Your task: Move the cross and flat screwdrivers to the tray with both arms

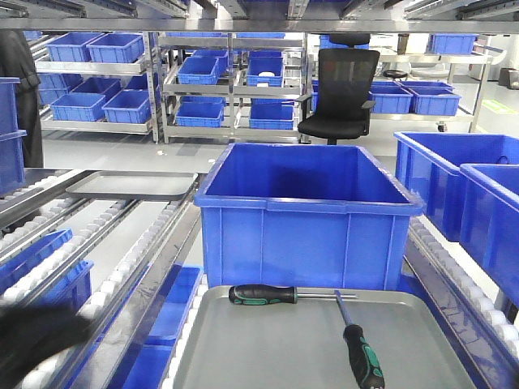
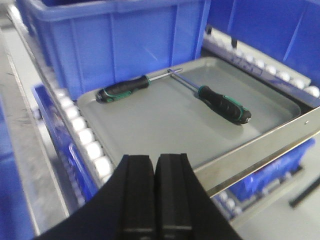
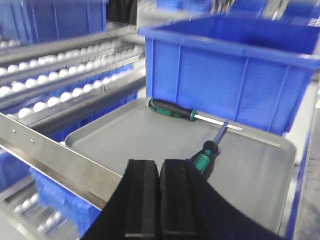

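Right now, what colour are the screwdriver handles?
Black with green accents on both screwdrivers, clearest in the left wrist view.

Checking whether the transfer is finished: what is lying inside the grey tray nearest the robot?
Both screwdrivers lie in the tray, shafts crossing near the tips. Its near edge is cut off in the front view.

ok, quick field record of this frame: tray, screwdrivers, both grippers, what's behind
tray: grey metal tray on the roller lane, nearest the camera
screwdriver 1: lies crosswise along the tray's far edge, shaft pointing right
screwdriver 2: lies on the tray's right side, tip toward the far edge
shafts: meet near the tips; contact unclear
left gripper: shut, empty
right gripper: shut, empty
behind tray: blue bin
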